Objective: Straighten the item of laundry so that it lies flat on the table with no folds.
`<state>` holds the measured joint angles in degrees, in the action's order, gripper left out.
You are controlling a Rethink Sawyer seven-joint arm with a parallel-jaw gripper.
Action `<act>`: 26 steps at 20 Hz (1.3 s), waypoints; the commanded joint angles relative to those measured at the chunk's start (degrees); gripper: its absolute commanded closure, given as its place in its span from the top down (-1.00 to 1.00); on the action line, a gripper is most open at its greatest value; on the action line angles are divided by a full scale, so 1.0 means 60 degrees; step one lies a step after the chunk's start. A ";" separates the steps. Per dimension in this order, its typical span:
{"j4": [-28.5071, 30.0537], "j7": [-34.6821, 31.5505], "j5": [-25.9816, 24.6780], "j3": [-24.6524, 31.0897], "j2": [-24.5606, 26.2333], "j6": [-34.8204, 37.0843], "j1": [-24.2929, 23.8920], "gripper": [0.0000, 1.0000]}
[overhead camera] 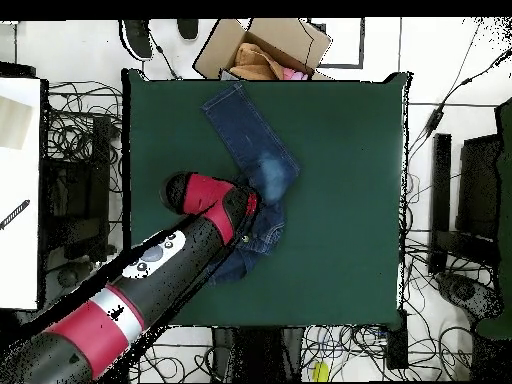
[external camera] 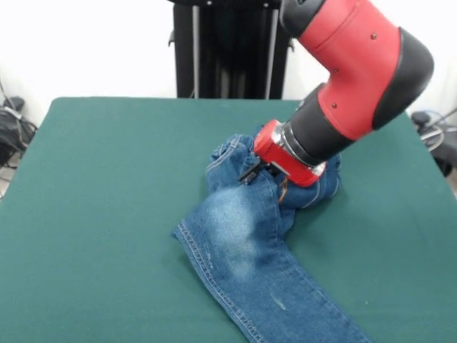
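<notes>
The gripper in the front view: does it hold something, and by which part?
It cannot be told. The gripper is pressed into the bunched upper part of the jeans, near the waist, but the red wrist hides whether it grips the denim.

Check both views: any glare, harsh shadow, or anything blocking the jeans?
Front view: even light, no glare, only a soft shadow beside the jeans on the table; the gripper covers the bunched waist end, jaws hidden. Overhead view: flat light; the arm hides part of the crumpled end, the straight leg shows clearly.
</notes>
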<state>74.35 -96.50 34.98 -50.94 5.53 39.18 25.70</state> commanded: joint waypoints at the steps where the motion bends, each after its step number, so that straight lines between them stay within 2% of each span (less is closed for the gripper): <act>1: -0.1231 -0.3337 0.0071 0.0537 0.0348 0.1318 0.0242 -1.00; 11: -0.1664 -0.3796 0.0006 0.0238 0.0609 0.1855 0.0273 -1.00; 26: -0.2714 -0.4512 0.0007 -0.0260 0.0892 0.3367 0.0265 -1.00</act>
<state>65.83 -104.47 34.96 -55.81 9.78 51.22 26.07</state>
